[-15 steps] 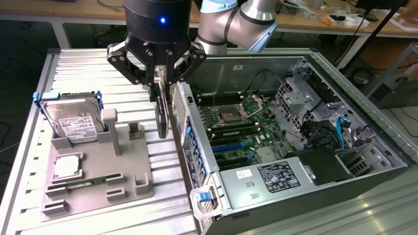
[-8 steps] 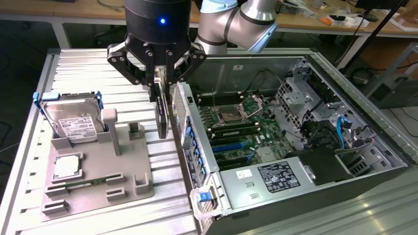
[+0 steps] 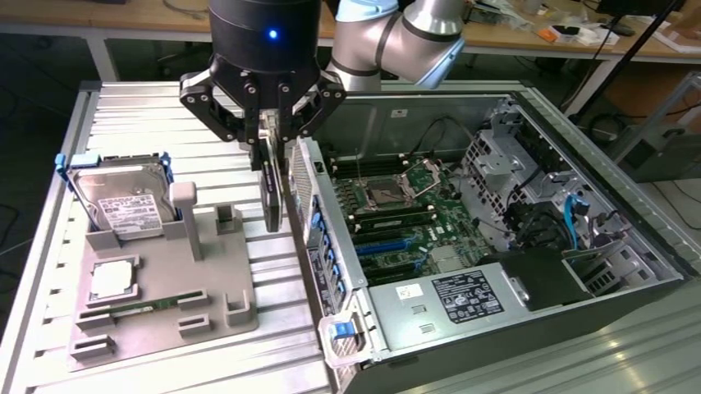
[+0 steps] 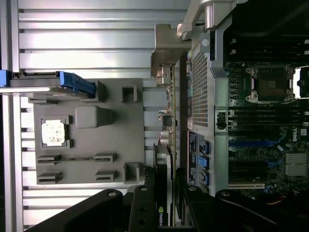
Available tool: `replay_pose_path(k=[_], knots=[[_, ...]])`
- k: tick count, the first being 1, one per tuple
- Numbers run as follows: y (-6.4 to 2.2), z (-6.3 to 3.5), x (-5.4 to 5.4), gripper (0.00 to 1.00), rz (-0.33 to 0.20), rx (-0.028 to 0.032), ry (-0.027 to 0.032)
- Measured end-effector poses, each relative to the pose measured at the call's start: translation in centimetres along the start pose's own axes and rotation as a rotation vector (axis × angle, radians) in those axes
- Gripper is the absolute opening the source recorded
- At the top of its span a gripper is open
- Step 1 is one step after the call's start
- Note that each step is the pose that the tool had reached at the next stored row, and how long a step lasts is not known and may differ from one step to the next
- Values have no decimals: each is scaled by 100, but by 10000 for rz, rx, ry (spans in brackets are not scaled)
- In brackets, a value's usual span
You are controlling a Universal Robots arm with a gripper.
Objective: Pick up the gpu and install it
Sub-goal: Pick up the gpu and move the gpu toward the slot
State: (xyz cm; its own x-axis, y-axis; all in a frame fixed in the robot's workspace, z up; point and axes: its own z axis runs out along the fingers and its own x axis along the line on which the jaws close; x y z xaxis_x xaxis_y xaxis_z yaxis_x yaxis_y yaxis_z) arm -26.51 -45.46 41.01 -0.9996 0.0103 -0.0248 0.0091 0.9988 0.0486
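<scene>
Gpu [image 3: 272,201] hangs edge-down from end effector [image 3: 274,152], clamped between narrow-set fingers. Pickup done: card is lifted clear of grey fixture [image 3: 164,279] on table [image 3: 143,107]. Install left to do: card is outside open computer case [image 3: 570,164], just beside its rear wall, not seated on motherboard [image 3: 405,213]. Nvidia logo [image 4: 160,216] readable on gpu by fingers. White label on hard drive [image 3: 126,201], to end effector's other side: print too small to read.

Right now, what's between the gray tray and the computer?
The gpu, hanging on edge in the gripper, as the exterior view shows.
</scene>
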Motion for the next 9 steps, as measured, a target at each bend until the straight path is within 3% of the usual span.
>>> replay_pose_path(k=[9], knots=[[1, 0, -2, 27, 0, 0, -1]])
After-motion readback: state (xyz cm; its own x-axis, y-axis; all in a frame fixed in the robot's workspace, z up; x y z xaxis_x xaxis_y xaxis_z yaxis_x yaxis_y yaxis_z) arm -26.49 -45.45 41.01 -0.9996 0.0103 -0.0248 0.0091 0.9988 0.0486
